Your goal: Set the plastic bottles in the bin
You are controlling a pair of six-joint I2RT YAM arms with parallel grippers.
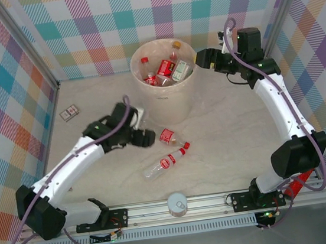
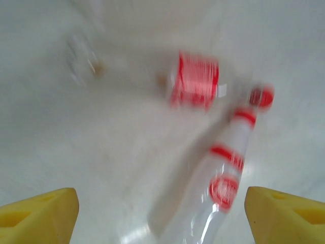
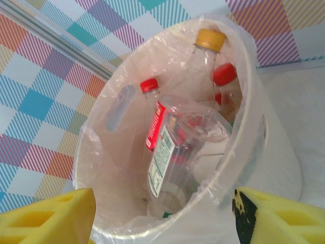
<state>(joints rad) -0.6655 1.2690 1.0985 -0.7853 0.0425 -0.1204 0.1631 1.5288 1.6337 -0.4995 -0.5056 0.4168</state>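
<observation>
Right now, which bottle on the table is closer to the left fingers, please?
The long bottle with the round red label, below the left fingers; the bottle with the wide red label lies farther.

We record two arms of one make. Left arm (image 1: 67,169) and right arm (image 1: 276,102): white shell links, black joint housings, small green lights, and a lilac cable (image 1: 295,106) running along each. Left gripper (image 2: 161,218): we note blocky yellow fingers (image 2: 40,216). Right gripper (image 3: 162,218): yellow fingers (image 3: 45,218), one bearing a black patch.
</observation>
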